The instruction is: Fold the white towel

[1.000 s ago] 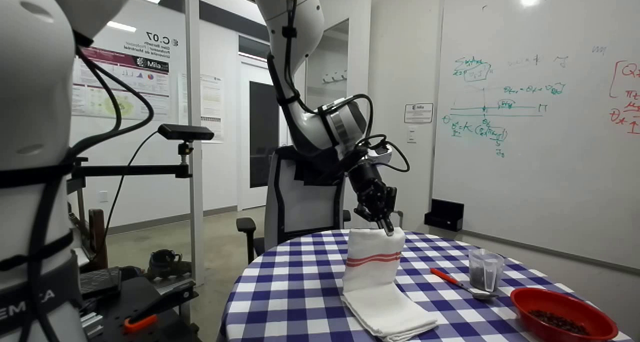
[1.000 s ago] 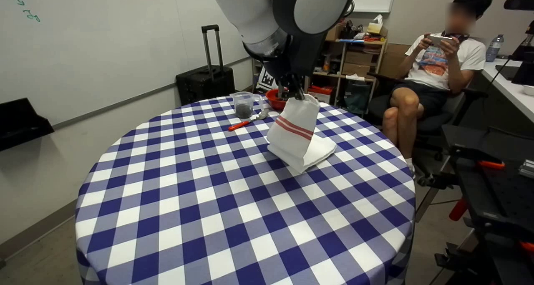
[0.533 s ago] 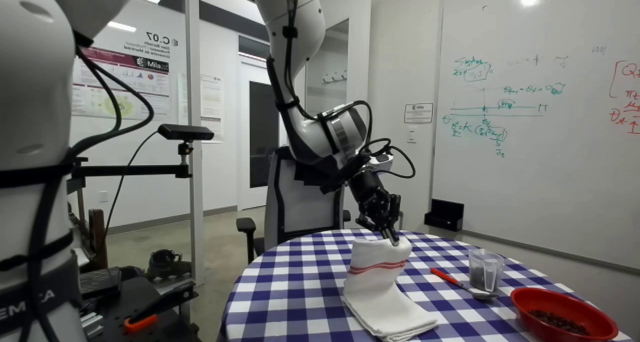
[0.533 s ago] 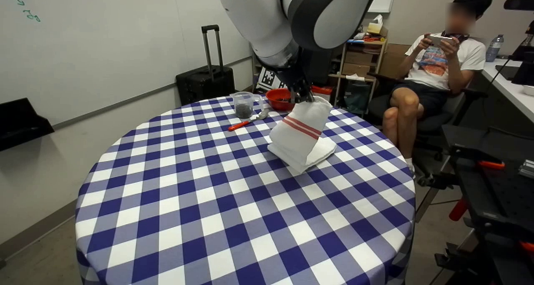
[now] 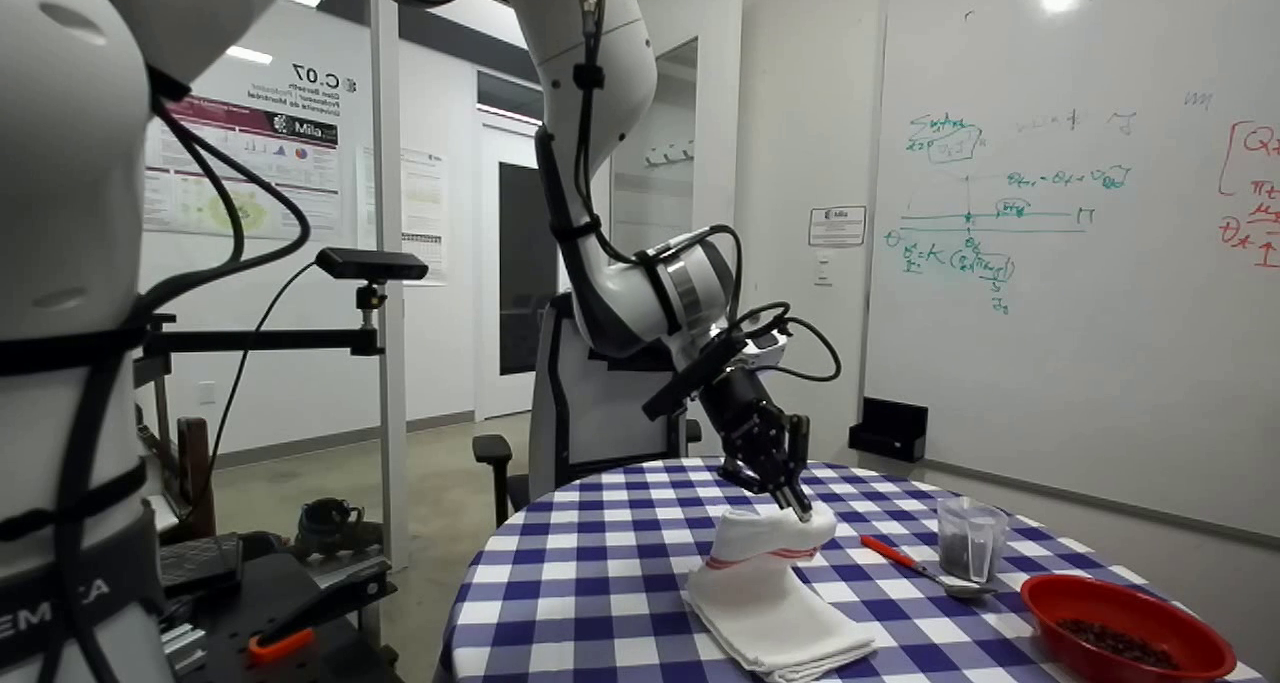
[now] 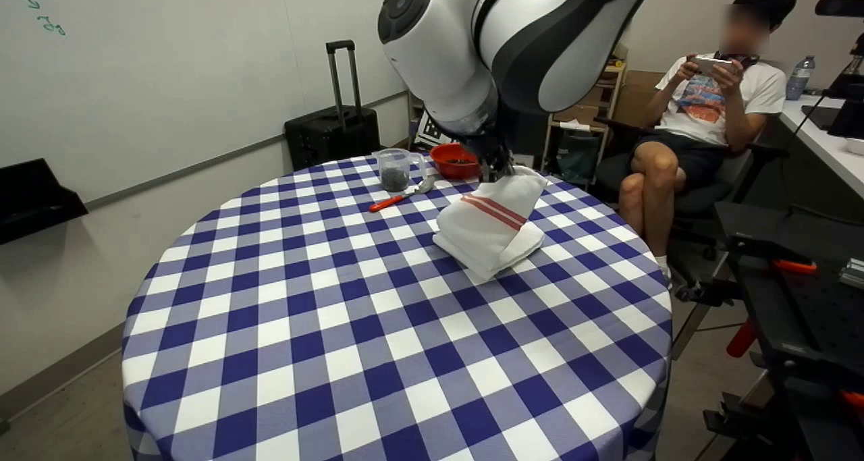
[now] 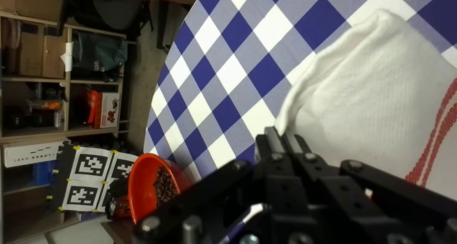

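The white towel (image 5: 775,618) lies partly folded on the table, its lower layers flat and its upper end raised and bending over them. Two red stripes cross the lifted part, which leans low above the stack in both exterior views (image 6: 489,235). At the raised edge, my gripper (image 5: 803,513) is shut on the cloth, tilted downward. In the wrist view the edge of the towel (image 7: 364,101) runs in between the fingertips of the gripper (image 7: 282,135). The fold underneath is hidden there.
A blue-and-white checked tablecloth (image 6: 351,333) covers the round table. Beside the towel lie a red-handled spoon (image 5: 893,553), a clear cup (image 5: 985,528) with dark contents and a red bowl (image 5: 1045,628) of beans. A person (image 6: 715,103) sits beyond the table.
My gripper has come down and across with the towel's end, toward the flat layers. The raised part is lower and more bent over. The gripper has stayed shut.
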